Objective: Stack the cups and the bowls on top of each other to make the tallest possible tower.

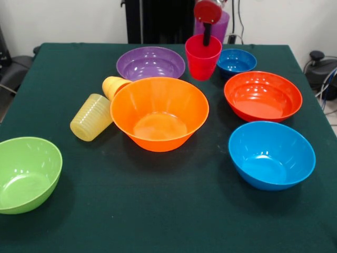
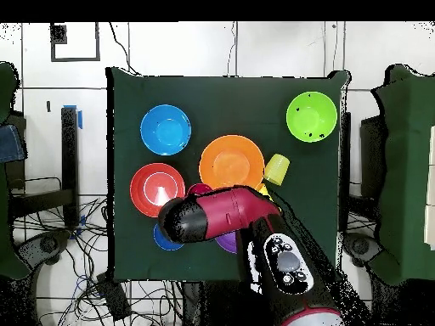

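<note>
While the arm hangs at the far side of the counter [image 1: 63, 221], its jaws [image 1: 207, 38] reach straight down into the upright red-pink cup [image 1: 202, 59]. I cannot tell how wide they stand or whether they grip the rim. The big orange-yellow bowl [image 1: 159, 113], the likely base, lies toward seven o'clock of the cup

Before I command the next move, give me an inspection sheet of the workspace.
Surface: dark green cloth, flat.
Job's things: nothing stacked; orange bowl, purple bowl, red-orange bowl, light blue bowl, lime green bowl, dark blue bowl; red cup upright; pale yellow cup, orange-yellow cup on their sides.
Clutter: nothing seen.
Grippers: gripper at the red cup's mouth; open or shut unclear.
Cables: cables on floor beside table.
Surroundings: white wall behind.
</note>
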Controlling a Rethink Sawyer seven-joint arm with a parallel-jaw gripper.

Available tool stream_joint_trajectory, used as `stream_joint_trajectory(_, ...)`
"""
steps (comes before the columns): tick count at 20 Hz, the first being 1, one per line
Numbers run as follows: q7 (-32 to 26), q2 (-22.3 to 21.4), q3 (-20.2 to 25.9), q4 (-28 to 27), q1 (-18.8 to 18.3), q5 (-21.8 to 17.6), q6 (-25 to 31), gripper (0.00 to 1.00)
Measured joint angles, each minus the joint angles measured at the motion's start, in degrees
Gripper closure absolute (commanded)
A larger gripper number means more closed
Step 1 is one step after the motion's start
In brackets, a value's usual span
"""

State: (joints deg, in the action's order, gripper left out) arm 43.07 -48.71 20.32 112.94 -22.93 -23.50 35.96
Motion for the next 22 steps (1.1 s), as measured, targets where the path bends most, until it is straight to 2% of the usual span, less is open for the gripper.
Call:
stream_joint_trajectory(5,0.0,-2.9,1.6,0.0,-1.4,2.4,4.2,1.0)
stream_joint_trajectory(11,0.0,-5.4,2.8,0.0,-2.3,3.4,7.3,1.0)
stream_joint_trajectory(22,0.0,-6.5,5.2,-0.4,-4.4,3.5,7.8,1.0)
